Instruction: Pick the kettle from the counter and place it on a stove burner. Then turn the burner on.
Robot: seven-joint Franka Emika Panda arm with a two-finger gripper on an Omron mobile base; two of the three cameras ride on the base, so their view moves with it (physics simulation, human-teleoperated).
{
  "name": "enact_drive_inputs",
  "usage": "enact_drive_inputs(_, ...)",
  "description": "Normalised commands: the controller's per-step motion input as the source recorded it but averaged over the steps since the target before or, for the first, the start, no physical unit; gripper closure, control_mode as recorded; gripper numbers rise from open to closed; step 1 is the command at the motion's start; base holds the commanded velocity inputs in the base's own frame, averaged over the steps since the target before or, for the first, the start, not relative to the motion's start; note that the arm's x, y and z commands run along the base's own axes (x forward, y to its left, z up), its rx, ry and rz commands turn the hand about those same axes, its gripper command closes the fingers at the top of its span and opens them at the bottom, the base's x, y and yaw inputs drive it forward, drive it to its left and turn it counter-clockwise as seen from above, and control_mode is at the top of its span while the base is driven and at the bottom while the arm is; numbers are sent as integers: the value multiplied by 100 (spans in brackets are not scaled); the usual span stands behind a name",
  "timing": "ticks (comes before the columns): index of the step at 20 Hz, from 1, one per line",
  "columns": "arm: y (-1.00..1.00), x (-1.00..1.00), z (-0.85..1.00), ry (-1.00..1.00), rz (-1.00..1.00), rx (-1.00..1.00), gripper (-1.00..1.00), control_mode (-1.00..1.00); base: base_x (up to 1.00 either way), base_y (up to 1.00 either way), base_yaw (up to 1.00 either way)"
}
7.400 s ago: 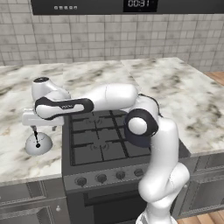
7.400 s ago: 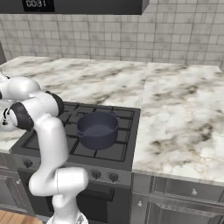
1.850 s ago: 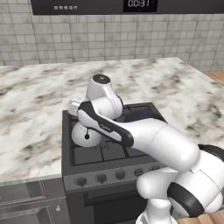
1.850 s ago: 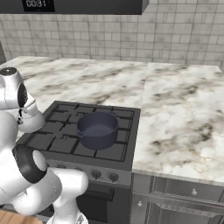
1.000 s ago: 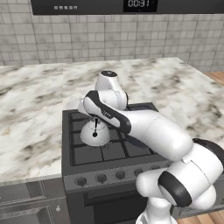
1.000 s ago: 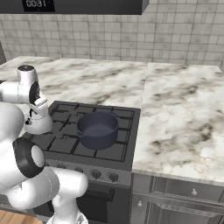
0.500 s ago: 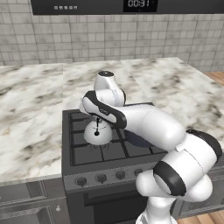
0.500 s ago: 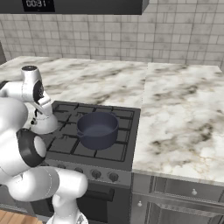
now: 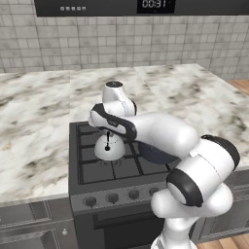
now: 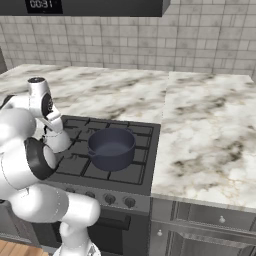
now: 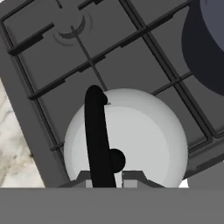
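The small silvery-white kettle (image 9: 108, 148) (image 10: 60, 142) (image 11: 135, 135) is over the front-left part of the dark cooktop (image 9: 92, 170), by the grate above a stove burner (image 9: 110, 164). My gripper (image 9: 107, 134) (image 11: 107, 178) is directly above it, shut on its thin black upright handle (image 11: 96, 131). I cannot tell whether the kettle's base touches the grate. Another stove burner (image 11: 72, 28) lies beyond the kettle in the hand view. The white marble counter (image 9: 34, 126) (image 10: 200, 130) flanks the stove on both sides.
A dark blue-grey round pot (image 10: 111, 147) (image 11: 205, 48) stands on the cooktop right of the kettle, partly behind my arm in the left base view. A row of round knobs (image 9: 113, 198) (image 10: 117, 200) runs along the stove front. A grey tiled wall rises behind.
The kettle, once on the counter left of the stove, has been carried over the cooktop. In the last second it barely moved while my arm's elbow shifted a little.
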Motion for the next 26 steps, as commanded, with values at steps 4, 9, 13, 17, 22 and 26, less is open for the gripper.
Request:
enact_drive_inputs(4,0,21,-17,0,0,0,100,-100,0,0,0)
enact_drive_inputs(9,0,22,-26,0,0,0,100,-100,0,0,0)
enact_drive_inputs(13,0,19,-26,0,0,0,100,-100,0,0,0)
enact_drive_inputs(17,0,19,-22,0,0,0,100,-100,0,0,0)
enact_drive_inputs(22,0,23,-19,0,-1,0,100,-100,0,0,0)
enact_drive_inputs(26,0,28,-16,0,-1,0,100,-100,0,0,0)
